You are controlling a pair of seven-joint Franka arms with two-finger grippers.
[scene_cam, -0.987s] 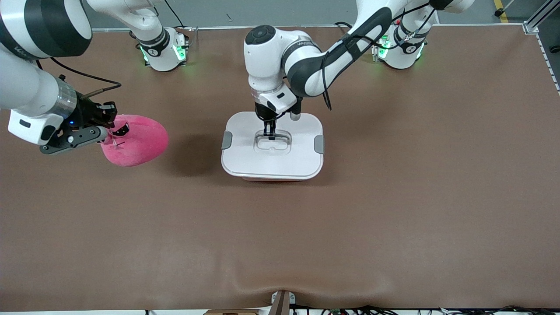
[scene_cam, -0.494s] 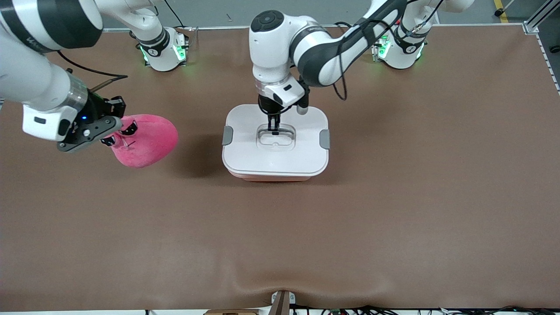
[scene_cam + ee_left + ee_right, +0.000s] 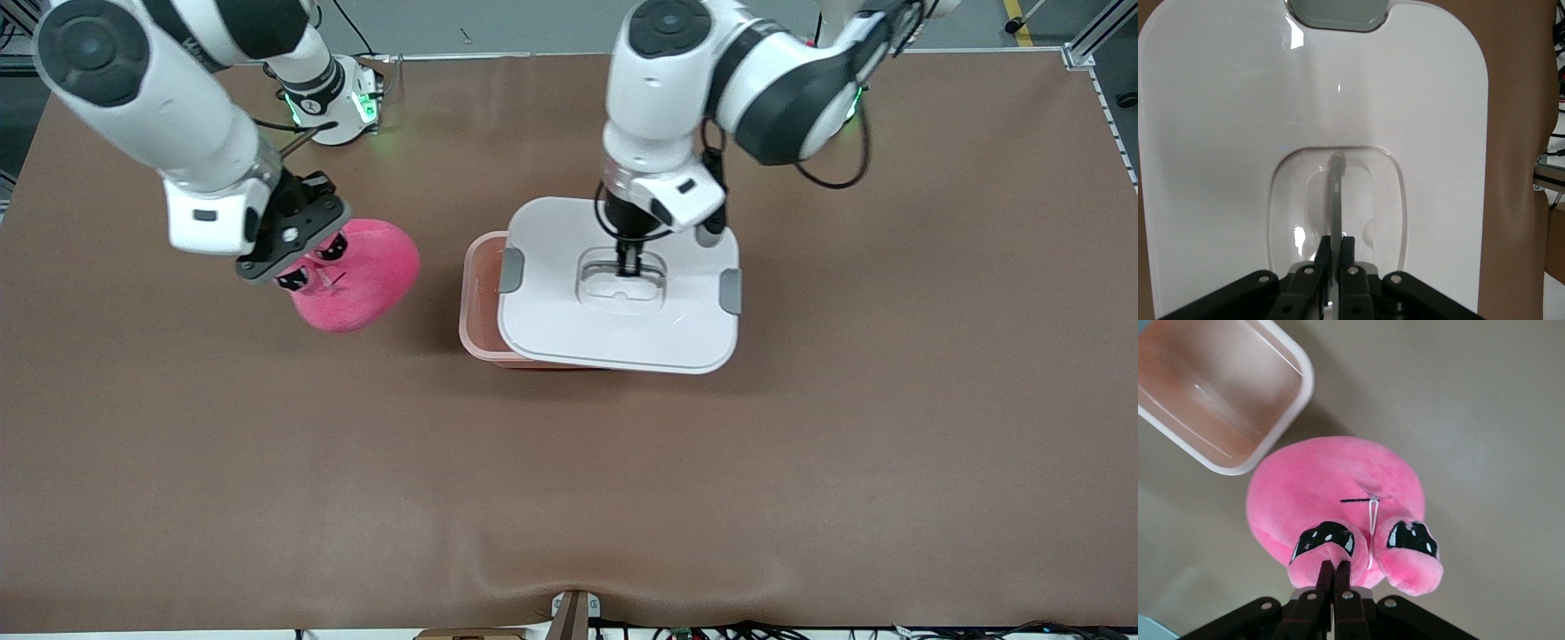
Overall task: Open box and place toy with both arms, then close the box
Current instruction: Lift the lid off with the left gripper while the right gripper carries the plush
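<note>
Two glossy white arms, left arm (image 3: 711, 80) and right arm (image 3: 169, 98), with black joint bands, round dark caps, loose black cables, green-lit bases, silver wrist ring, black screw-studded gripper bodies.

A robotics lab or test cell is indicated. Two white arms (image 3: 178, 98) w/ black joint bands are bolted at bases (image 3: 333, 107) along one edge of a wide table (image 3: 800, 462), green status lights lit on the bases. The table is covered w/ a plain brown mat, wrinkled at the edge nearest the front camera, w/ a small bracket (image 3: 573, 613) fixed there & cables (image 3: 711, 633) bundled below it. Grey floor w/ a yellow line (image 3: 1018, 22) is seen past the bases, plus an aluminium frame rail (image 3: 1098, 36) at a corner. No household furnishings are shown; only test props are laid out.
</note>
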